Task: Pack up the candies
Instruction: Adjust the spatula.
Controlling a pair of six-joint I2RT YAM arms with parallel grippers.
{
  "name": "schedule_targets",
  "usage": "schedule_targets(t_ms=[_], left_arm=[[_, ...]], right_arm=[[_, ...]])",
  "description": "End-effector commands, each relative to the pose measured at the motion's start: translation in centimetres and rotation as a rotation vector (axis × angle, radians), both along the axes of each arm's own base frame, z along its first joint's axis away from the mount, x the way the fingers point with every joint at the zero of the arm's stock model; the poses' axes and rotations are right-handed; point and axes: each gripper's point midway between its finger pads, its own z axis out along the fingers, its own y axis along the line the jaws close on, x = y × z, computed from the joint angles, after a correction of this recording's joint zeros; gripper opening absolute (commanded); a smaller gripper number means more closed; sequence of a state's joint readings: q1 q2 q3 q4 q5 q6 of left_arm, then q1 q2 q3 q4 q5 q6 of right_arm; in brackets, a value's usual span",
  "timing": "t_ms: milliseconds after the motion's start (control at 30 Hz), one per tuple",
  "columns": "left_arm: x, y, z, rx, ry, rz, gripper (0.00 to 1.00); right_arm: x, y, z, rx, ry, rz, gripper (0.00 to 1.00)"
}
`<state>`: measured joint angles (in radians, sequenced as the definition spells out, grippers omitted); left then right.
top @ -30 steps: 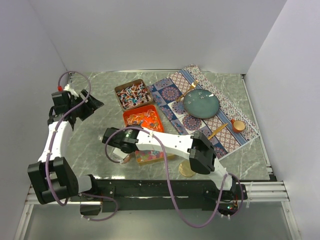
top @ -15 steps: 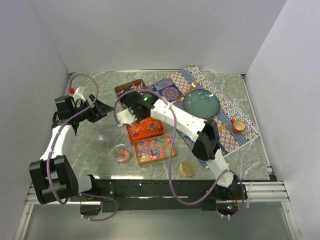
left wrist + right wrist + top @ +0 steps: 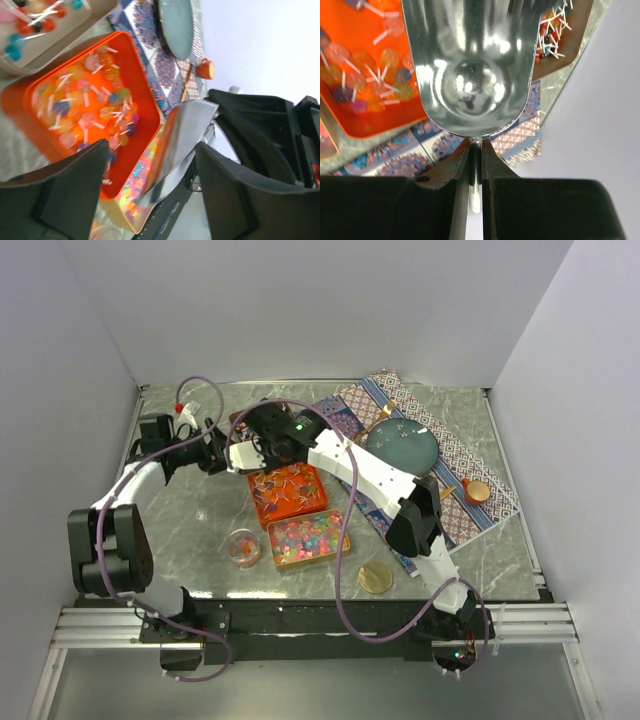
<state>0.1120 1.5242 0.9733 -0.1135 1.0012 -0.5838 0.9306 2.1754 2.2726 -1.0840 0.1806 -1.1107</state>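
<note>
Multicoloured jelly candies fill a gold tin [image 3: 308, 538], also seen in the left wrist view [image 3: 131, 186]. Stick candies lie in an orange tin [image 3: 290, 490] [image 3: 85, 107] [image 3: 360, 75]. A brown tin [image 3: 562, 27] [image 3: 35, 25] of stick candies sits behind it, mostly hidden from above by the arms. A small round cup [image 3: 243, 547] holds a few candies. My right gripper [image 3: 262, 443] [image 3: 476, 145] is shut on the handle of an empty metal scoop [image 3: 470, 65] above the orange and brown tins. My left gripper [image 3: 214, 458] [image 3: 150, 185] is open and empty just left of the tins.
A round gold lid [image 3: 376, 577] lies near the front edge. A patterned mat [image 3: 450, 455] at the back right carries a teal plate [image 3: 402, 448] and a copper cup [image 3: 477, 492]. White walls close in both sides and the back.
My right arm swung with the scoop from the front, over the jelly tin, back to the orange and brown tins. My left arm moved right toward the tins. The round cup is now uncovered.
</note>
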Motion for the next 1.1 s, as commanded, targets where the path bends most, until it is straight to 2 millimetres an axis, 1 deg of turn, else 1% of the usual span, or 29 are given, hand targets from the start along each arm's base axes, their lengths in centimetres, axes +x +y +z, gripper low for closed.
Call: schedule_targets(t_ms=[0, 33, 100, 133, 167, 200, 233, 267, 300, 333, 400, 433, 467, 500, 567, 600, 633, 667, 700, 733, 767, 800, 867, 1033, 1067], left_arm=[[1.4, -1.5, 1.0, -0.027, -0.023, -0.048, 0.71], [1.4, -1.7, 0.7, -0.04, -0.01, -0.063, 0.6], [1.5, -1.8, 0.7, -0.059, -0.016, -0.082, 0.49], [1.3, -2.1, 0.5, -0.074, -0.01, -0.099, 0.4], [0.8, -2.4, 0.9, -0.111, 0.001, -0.129, 0.35], [1.0, -2.5, 1.4, -0.13, -0.033, -0.151, 0.28], [0.7, -2.7, 1.4, -0.162, -0.002, -0.162, 0.2], [0.3, -2.9, 1.5, -0.189, 0.007, -0.192, 0.16], [0.4, -3.0, 1.7, -0.197, -0.008, -0.204, 0.13], [0.3, -3.0, 1.7, -0.21, 0.001, -0.214, 0.06], [-0.1, -3.2, 2.2, -0.236, -0.013, -0.253, 0.01], [0.0, -3.3, 2.7, -0.249, -0.031, -0.268, 0.01], [-0.4, -3.4, 3.1, -0.27, -0.029, -0.297, 0.01], [-0.4, -3.4, 3.1, -0.284, -0.017, -0.308, 0.01], [-0.3, -3.4, 3.3, -0.292, -0.021, -0.318, 0.01], [-0.1, -3.4, 3.3, -0.289, -0.027, -0.318, 0.01], [-0.1, -3.4, 3.1, -0.283, -0.032, -0.318, 0.01], [-0.1, -3.4, 3.1, -0.28, -0.032, -0.317, 0.01], [0.2, -3.3, 3.1, -0.273, -0.045, -0.314, 0.01], [0.3, -3.2, 3.0, -0.26, -0.067, -0.316, 0.01], [0.3, -3.3, 2.8, -0.256, -0.05, -0.312, 0.01], [0.5, -3.2, 2.9, -0.237, -0.089, -0.321, 0.01], [0.4, -3.3, 2.9, -0.231, -0.081, -0.325, 0.01], [0.7, -3.4, 2.9, -0.207, -0.109, -0.341, 0.01], [0.7, -3.3, 3.1, -0.206, -0.114, -0.343, 0.01]], right_arm=[[1.0, 2.5, 4.4, 0.243, -0.023, -0.024, 0.0], [1.0, 2.6, 5.2, 0.288, -0.01, -0.034, 0.0], [0.8, 2.7, 6.0, 0.33, 0.001, -0.04, 0.0], [0.4, 2.4, 6.2, 0.346, 0.015, -0.045, 0.0], [0.4, 2.4, 6.6, 0.369, 0.014, -0.048, 0.0], [0.0, 2.5, 6.7, 0.386, 0.026, -0.042, 0.0], [-0.5, 2.0, 6.4, 0.388, 0.04, -0.05, 0.0], [-0.6, 2.3, 6.7, 0.416, 0.037, -0.047, 0.0], [-0.7, 2.1, 6.7, 0.422, 0.044, -0.05, 0.0], [-1.0, 1.8, 6.9, 0.437, 0.057, -0.059, 0.0], [-1.6, 1.7, 6.8, 0.464, 0.115, -0.048, 0.0], [-1.6, 1.5, 6.8, 0.475, 0.124, -0.067, 0.0], [-1.0, 1.3, 6.9, 0.496, 0.122, -0.089, 0.04], [-1.0, 1.2, 7.1, 0.522, 0.137, -0.113, 0.16], [-0.4, 0.2, 7.2, 0.539, 0.163, -0.143, 0.26], [-0.8, 0.3, 7.5, 0.565, 0.199, -0.14, 0.32], [-0.7, 0.0, 7.6, 0.576, 0.217, -0.149, 0.34], [-0.6, -0.7, 7.5, 0.579, 0.246, -0.166, 0.36], [-0.9, -0.5, 7.9, 0.606, 0.286, -0.16, 0.38], [-1.3, -0.8, 7.6, 0.601, 0.326, -0.17, 0.39], [-1.3, -1.0, 7.5, 0.606, 0.348, -0.181, 0.4], [-1.1, -1.1, 7.7, 0.621, 0.371, -0.195, 0.41], [-1.4, -1.7, 7.0, 0.597, 0.409, -0.214, 0.42], [-1.9, -2.0, 5.8, 0.573, 0.465, -0.208, 0.42], [-2.5, -2.0, 5.7, 0.569, 0.491, -0.194, 0.43]])
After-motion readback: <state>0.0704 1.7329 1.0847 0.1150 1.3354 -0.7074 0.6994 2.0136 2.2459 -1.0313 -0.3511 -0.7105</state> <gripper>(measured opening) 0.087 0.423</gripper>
